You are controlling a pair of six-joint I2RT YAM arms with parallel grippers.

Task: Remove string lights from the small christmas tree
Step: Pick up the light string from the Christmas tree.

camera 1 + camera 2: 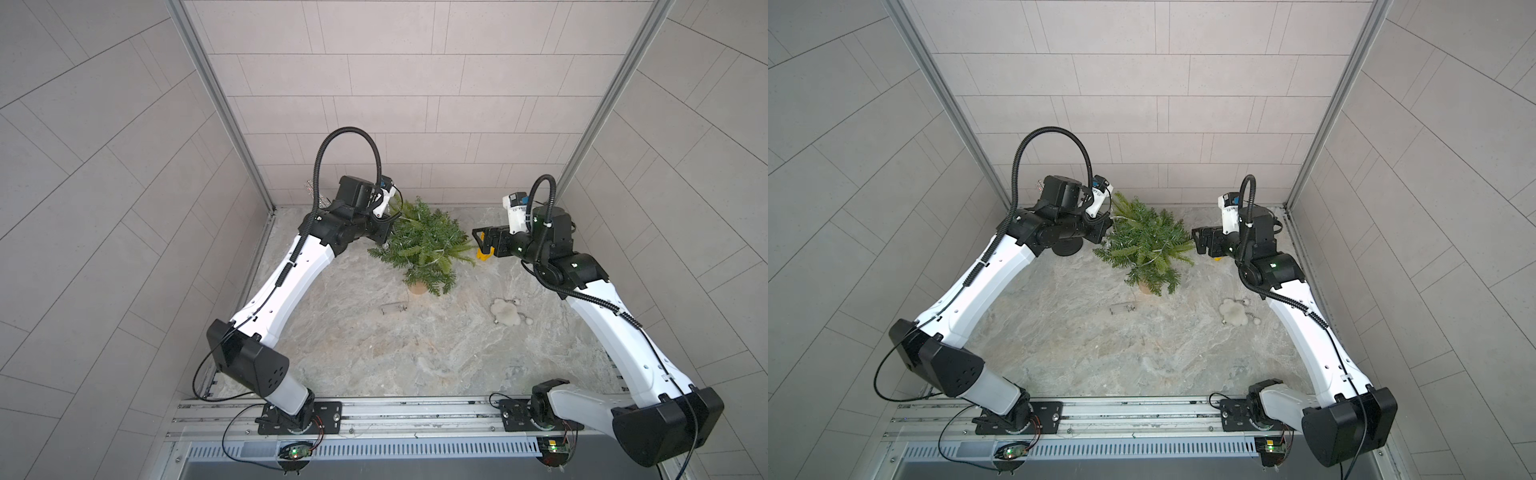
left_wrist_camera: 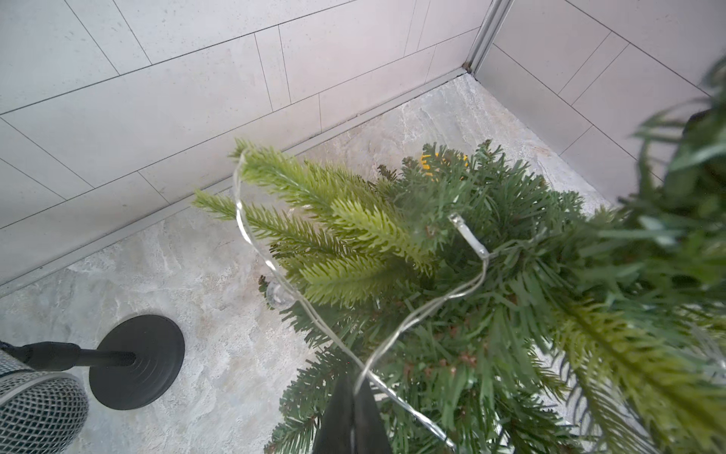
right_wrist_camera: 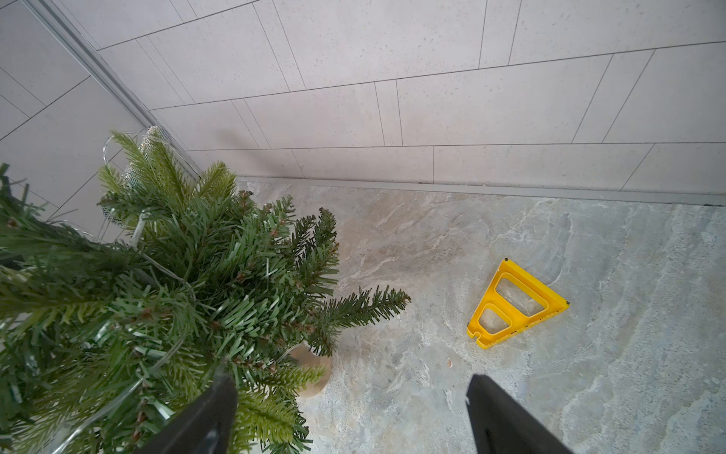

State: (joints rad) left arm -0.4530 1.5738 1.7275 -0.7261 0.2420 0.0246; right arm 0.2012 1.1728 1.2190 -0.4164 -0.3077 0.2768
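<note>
left gripper [image 2: 351,395]: jaws are staying out of clear view in the top views, but the wrist view is showing them clenched and, it seems, pinching the string lights [image 2: 432,306] where two strands are meeting at the tips
right gripper [image 3: 351,397]: jaws are standing wide apart and gripping nothing, one finger brushing the outer needles
tree [image 1: 424,245]: standing upright on its tan base [image 1: 417,287] near the back wall, between the two grippers
wire: looping round the top sprigs and winding down through the branches; its clear box [image 1: 392,308] is lying on the table [image 1: 374,357] just beside the base
progress: judging by this, the work is only beginning, with nearly all the wire hanging in the branches
remaining: lifting the loops off the top, unwinding the lower turns, laying the wire clear
bystanders: microphone [image 2: 35,408], yellow triangle [image 3: 514,306] and fluffy toy [image 1: 505,311] are sitting apart from the tree
</note>
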